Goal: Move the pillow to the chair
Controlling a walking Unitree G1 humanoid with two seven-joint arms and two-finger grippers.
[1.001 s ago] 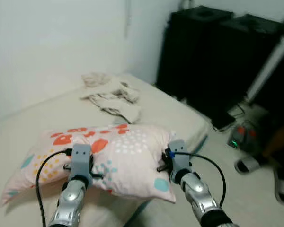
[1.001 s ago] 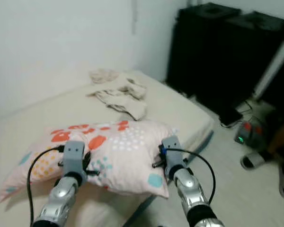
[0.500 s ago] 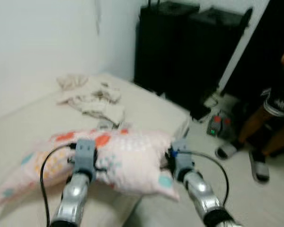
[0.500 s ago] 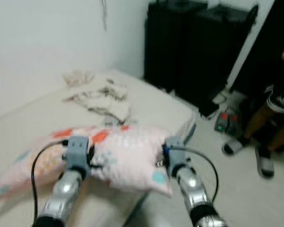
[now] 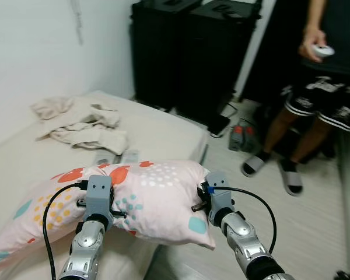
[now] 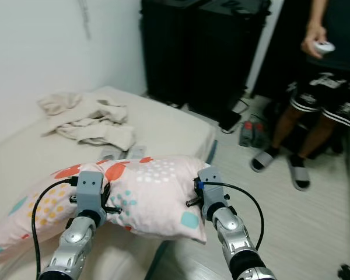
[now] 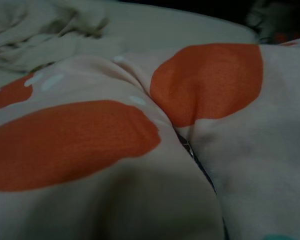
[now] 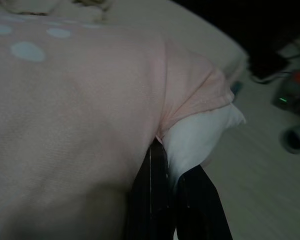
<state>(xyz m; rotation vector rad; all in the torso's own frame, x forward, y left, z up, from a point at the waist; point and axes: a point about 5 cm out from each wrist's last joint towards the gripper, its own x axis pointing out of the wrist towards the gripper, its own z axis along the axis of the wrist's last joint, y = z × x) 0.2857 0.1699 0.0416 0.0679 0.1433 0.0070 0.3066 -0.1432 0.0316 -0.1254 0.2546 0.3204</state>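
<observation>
The pale pink cotton pillow with orange blotches and teal dots hangs just over the near edge of the cream mattress bed, long axis running crosswise between the two arms. The left claw meets it near the middle; the right claw is clamped on its end toward the floor, its black fingers pinching the case where white stuffing shows. The left wrist view gives a fold of orange fabric, so whether that claw is clamped I cannot tell. Beyond the bed stand black cabinets and a person. The carry probably needs both arms level.
</observation>
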